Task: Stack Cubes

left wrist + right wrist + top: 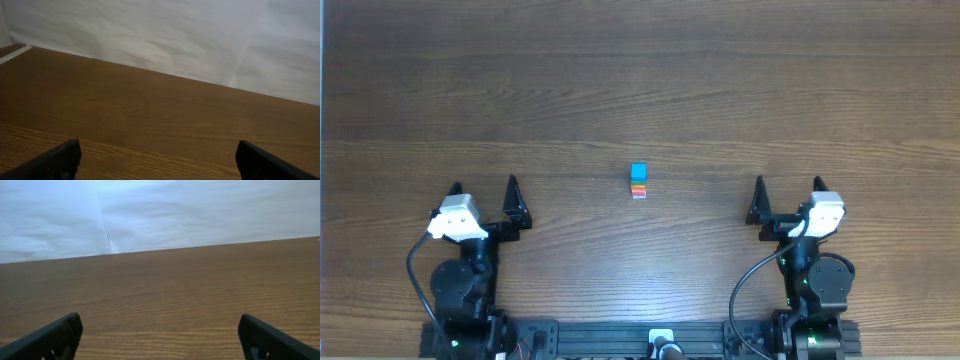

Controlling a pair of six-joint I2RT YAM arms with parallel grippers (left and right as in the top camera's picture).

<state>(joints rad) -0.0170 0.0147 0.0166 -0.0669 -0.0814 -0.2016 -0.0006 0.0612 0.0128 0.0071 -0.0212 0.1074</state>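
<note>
Apparently three cubes (639,181) stand stacked; left gripper (483,183) and right gripper (787,181) both gape, empty

The left arm (462,275) sits folded at the lower left of the frame, jaws spread wide apart. The right arm (817,272) sits likewise at lower right, jaws equally parted.

cube stack (639,181) ×1 | arms ×2 — left arm (465,268), right arm (817,268) | table (640,80) ×1

Overhead looking down on table (640,80), wrist cameras low, forward-facing
</note>
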